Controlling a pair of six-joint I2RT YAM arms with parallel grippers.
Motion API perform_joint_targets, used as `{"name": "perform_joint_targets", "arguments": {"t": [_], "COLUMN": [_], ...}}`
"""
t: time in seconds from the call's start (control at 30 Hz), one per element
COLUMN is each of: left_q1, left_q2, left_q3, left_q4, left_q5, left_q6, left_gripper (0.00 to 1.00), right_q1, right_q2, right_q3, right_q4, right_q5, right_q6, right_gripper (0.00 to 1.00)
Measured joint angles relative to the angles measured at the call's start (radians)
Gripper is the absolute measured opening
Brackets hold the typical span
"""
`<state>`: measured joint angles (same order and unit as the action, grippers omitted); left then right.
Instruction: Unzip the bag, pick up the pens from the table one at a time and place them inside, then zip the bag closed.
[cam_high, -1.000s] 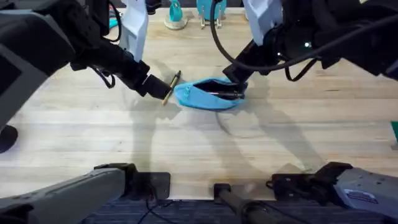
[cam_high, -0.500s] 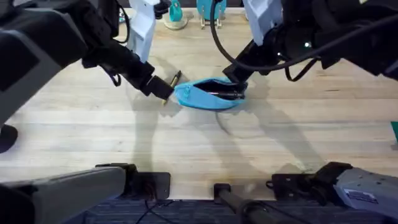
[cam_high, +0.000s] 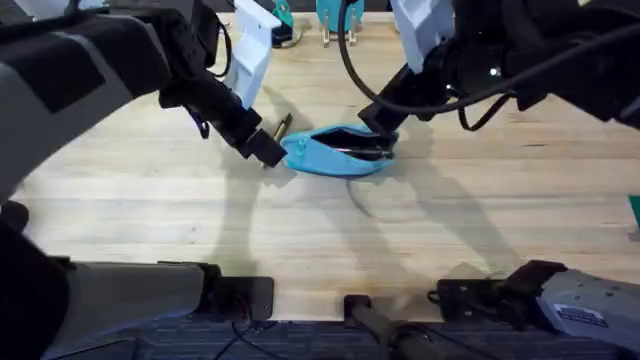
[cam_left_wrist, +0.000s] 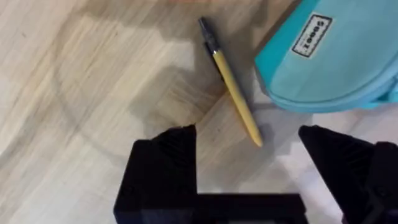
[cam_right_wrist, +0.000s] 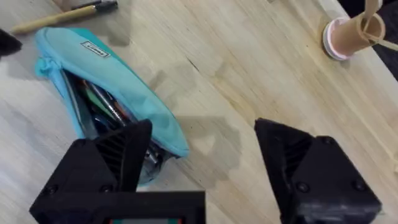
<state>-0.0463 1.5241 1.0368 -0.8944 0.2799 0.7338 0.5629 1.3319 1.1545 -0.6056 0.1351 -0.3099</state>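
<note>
The light blue pencil pouch (cam_high: 335, 152) lies near the middle of the butcher-block table (cam_high: 150, 220), its zip open along the top; the right wrist view shows several pens and dark sticks already inside the open mouth (cam_right_wrist: 102, 115). A yellow pen (cam_left_wrist: 231, 89) with a dark end lies flat on the wood just beside the pouch's left end, close to it but not clearly touching, its dark tip pointing away toward the far side of the table. The left gripper (cam_high: 264, 150) is low over the near end of that pen, its two black fingers (cam_left_wrist: 168, 165) spread wide apart, one on each side of the pen's yellow tip, with nothing held between them. The right gripper (cam_high: 378, 128) hangs at the pouch's right end, its fingers (cam_right_wrist: 118, 152) also wide open and empty, one finger over the pouch's edge and the other over bare wood. In the right wrist view a pink-based stand (cam_right_wrist: 348, 36) sits on the table well apart from the pouch.
</note>
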Motion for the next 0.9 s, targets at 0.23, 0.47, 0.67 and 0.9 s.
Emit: {"name": "perform_joint_targets", "arguments": {"t": [0.23,0.47,0.67,0.9], "left_q1": [0.000,0.000,0.000,-0.017], "left_q2": [0.022,0.021,0.021,0.022], "left_q3": [-0.025,-0.046,-0.047,-0.048], "left_q4": [0.059,0.072,0.072,0.073], "left_q5": [0.000,0.001,0.000,0.000], "left_q6": [0.026,0.039,0.053,0.084], "left_gripper": [0.997,0.998,0.998,0.996], "right_q1": [0.000,0.000,0.000,0.000], "right_q2": [0.000,0.000,0.000,0.000], "right_q3": [0.000,0.000,0.000,0.000], "right_q4": [0.000,0.000,0.000,0.000], "right_q5": [0.000,0.000,0.000,0.000], "right_q6": [0.000,0.000,0.000,0.000], "right_gripper": [0.997,0.997,0.998,0.998]}}
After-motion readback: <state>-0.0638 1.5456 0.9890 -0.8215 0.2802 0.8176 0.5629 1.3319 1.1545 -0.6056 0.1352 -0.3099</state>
